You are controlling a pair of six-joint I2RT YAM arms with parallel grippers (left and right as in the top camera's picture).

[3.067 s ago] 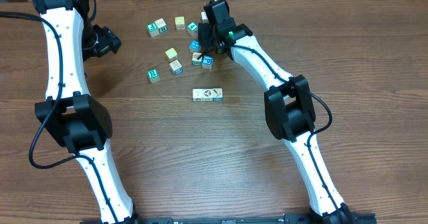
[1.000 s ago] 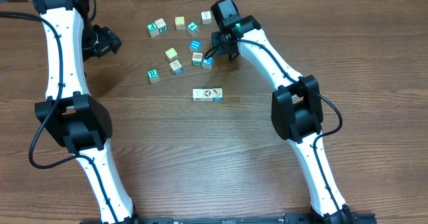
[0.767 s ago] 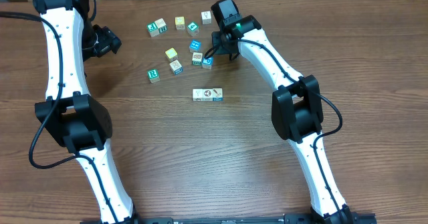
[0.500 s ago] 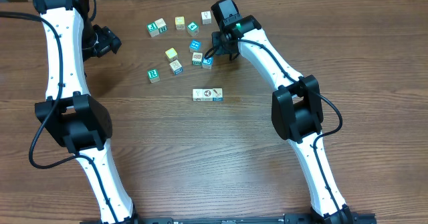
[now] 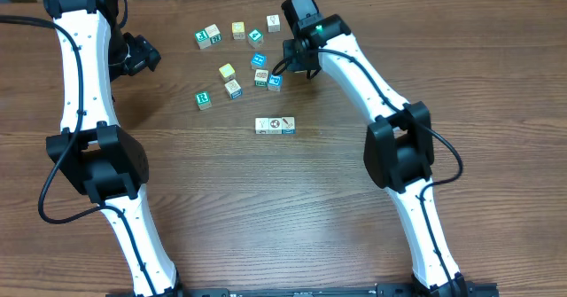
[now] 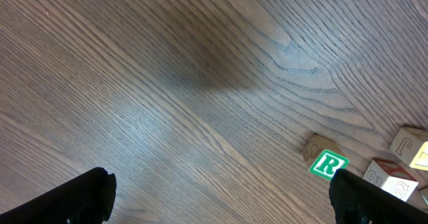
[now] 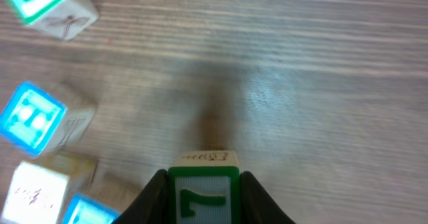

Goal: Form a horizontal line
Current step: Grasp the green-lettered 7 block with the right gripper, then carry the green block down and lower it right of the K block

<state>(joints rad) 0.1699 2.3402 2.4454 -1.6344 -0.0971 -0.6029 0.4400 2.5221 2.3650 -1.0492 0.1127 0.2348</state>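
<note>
The row of cubes point(image 5: 275, 125) lies flat on the desk point(image 5: 292, 208) near its middle, running left to right, its pale-faced cubes touching side to side; how many there are is hard to make out from above. It sits apart from the loose cubes scattered farther back, and neither arm touches it. The right end effector point(image 5: 297, 69) is behind the row, at the right edge of the scatter, just beside a blue-faced cube point(image 5: 275, 82). In the right wrist view it is clamped on a green-bordered cube point(image 7: 202, 194), with one finger point(image 7: 154, 198) pressed to each side of it. That same view shows a cube with a green 4 point(image 7: 40, 0) at the upper left, a blue H cube point(image 7: 30, 117) below it, and a white cube point(image 7: 33, 187) nearer the lower corner. The left end effector point(image 5: 146, 56) is over bare wood at the far left, well apart from the row. In its wrist view the two fingers point(image 6: 87, 197) stand wide apart with nothing between them, and a green R cube point(image 6: 328, 164) lies on the desk near the right finger.
</note>
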